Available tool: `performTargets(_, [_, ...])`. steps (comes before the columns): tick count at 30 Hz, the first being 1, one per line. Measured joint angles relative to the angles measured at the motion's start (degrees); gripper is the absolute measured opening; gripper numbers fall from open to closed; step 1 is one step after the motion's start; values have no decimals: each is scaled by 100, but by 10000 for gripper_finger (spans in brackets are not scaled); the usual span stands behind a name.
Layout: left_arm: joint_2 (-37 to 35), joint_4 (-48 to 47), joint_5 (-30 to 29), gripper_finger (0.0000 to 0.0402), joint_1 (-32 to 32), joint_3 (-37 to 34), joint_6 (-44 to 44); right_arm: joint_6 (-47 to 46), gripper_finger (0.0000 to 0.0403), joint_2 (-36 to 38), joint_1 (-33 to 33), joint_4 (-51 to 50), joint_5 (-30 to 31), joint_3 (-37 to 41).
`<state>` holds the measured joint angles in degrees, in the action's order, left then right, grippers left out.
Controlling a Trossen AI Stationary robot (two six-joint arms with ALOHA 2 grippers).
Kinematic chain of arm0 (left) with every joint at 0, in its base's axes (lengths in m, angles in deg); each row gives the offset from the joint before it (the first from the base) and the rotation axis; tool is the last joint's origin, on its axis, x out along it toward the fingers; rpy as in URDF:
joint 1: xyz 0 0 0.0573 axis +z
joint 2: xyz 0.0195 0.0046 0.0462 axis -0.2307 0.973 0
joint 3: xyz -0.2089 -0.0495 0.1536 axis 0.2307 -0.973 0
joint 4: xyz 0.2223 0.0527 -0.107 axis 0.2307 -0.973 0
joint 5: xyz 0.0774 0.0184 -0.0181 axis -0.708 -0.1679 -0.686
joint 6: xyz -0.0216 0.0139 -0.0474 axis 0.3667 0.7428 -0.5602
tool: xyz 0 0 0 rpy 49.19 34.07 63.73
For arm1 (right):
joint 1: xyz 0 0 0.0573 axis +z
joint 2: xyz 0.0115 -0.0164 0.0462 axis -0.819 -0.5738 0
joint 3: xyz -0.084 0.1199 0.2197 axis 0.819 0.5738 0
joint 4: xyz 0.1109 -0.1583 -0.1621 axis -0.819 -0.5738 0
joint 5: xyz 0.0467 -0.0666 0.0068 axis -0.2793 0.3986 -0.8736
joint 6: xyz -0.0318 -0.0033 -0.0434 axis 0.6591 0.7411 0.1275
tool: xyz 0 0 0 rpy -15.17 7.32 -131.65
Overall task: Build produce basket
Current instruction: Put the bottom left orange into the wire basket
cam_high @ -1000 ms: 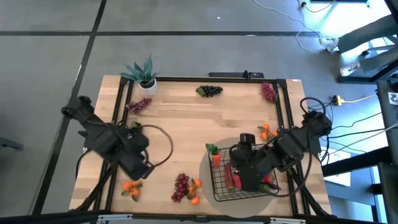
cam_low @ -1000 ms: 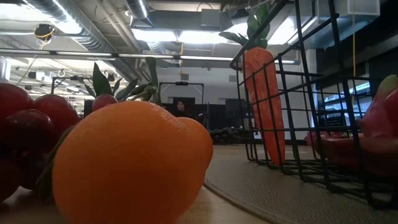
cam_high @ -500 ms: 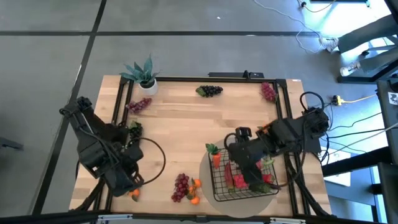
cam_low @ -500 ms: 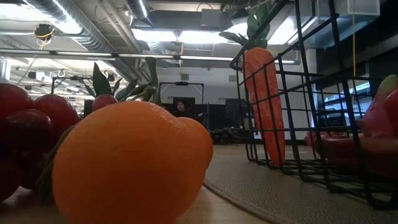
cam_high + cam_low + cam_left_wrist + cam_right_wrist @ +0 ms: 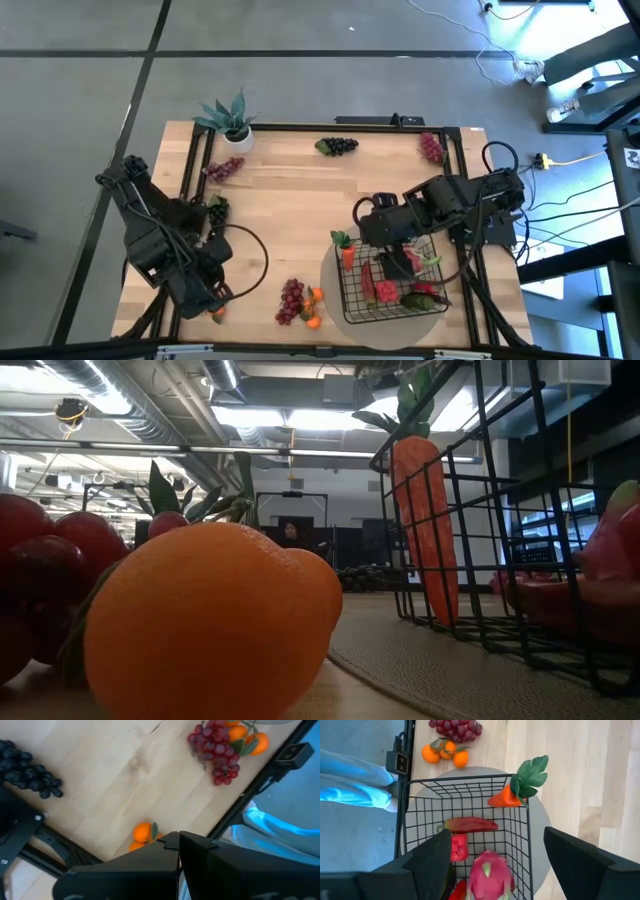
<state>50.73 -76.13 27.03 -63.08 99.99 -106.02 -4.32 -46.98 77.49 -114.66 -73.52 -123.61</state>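
The black wire basket (image 5: 395,290) stands on a round grey mat (image 5: 330,290) at the near right. In it lie a pink dragon fruit (image 5: 487,877) and red peppers (image 5: 470,825), and a carrot (image 5: 506,798) stands upright in one corner against the wire. My right gripper (image 5: 495,855) hangs open above the basket's far half. My left gripper (image 5: 179,842) is shut, hanging over small oranges (image 5: 142,832) near the table's near left corner. Whether it touches them I cannot tell.
Loose produce lies about. There are red grapes (image 5: 290,300) with oranges (image 5: 313,305) at the near edge, dark grapes (image 5: 338,146) and red grapes (image 5: 432,148) at the far edge, and purple grapes (image 5: 222,168) far left. A potted plant (image 5: 232,120) stands at the far left corner.
My left gripper has swung toward the table's near edge and now covers the near-left oranges, staying shut. My right gripper has gone from over the basket's near half toward the far edge, still open, so the produce in the basket shows.
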Motion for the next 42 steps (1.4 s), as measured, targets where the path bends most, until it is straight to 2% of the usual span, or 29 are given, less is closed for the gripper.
performTargets(12, [3,4,136,6,81,0,142,-3,299,0,0,4,54,2])
performTargets(19, [72,-143,712,64,264,-2,-154,-5,299,0,0,4,57,2])
performTargets(24, [278,-208,744,96,249,-35,-481,-8,299,0,2,4,57,2])
performTargets(32, [523,65,940,96,-221,-828,-1613,194,299,0,22,4,55,4])
performTargets(42, [520,1136,936,95,-704,-1727,-2453,466,299,13,22,85,26,9])
